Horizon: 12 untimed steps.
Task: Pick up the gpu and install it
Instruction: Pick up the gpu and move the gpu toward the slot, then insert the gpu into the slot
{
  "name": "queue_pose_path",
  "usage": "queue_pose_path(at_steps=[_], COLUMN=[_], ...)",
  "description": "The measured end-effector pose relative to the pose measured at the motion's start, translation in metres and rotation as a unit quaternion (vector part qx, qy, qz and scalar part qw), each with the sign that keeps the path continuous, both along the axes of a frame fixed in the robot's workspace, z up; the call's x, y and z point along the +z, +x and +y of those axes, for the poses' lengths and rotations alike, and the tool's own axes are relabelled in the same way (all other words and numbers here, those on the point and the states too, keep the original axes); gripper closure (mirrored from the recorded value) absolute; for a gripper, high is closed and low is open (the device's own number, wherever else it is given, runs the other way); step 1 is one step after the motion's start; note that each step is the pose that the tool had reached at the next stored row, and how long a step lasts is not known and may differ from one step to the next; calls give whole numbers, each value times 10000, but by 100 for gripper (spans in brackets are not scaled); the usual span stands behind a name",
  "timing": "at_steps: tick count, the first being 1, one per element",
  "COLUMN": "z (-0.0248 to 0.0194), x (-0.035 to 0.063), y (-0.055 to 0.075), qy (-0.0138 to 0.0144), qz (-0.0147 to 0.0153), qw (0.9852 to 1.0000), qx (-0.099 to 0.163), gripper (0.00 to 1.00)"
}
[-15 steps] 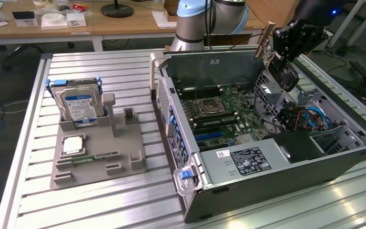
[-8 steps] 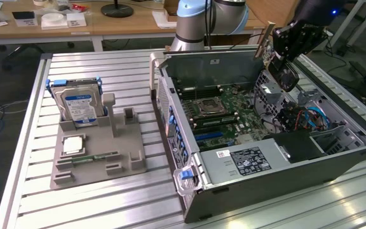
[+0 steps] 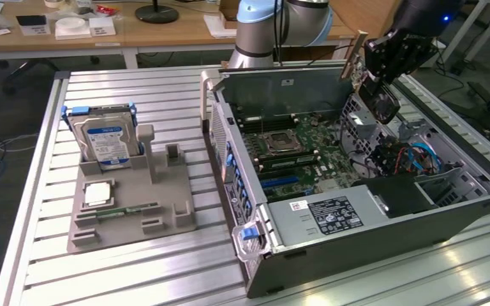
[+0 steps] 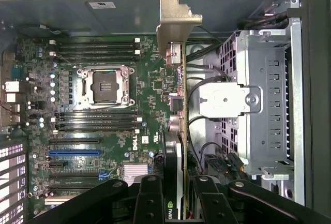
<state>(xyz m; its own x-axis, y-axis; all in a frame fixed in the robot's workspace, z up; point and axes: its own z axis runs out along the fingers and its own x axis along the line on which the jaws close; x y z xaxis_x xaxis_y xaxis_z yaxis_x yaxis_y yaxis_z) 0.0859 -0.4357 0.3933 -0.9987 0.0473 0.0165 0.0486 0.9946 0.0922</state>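
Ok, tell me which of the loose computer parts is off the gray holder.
The gpu, held by the gripper over the open case. The hard drive stands upright in the holder and the memory stick lies flat in it.

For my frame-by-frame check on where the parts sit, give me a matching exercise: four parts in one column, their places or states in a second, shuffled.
Parts:
1. gpu
2. hard drive
3. memory stick
4. power supply

Places:
A. lying flat in the grey holder
B. clamped in the pincer, over the open case
C. standing upright in the grey holder
D. fixed inside the case, label facing up

Pairs: 1-B, 2-C, 3-A, 4-D
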Motion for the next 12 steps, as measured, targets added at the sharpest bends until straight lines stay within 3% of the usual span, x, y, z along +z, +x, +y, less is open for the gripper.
queue_pose_path(at_steps=[12], z=[0], x=[0], y=[0], qy=[0], qz=[0], qw=[10000], qx=[0], gripper=[73])
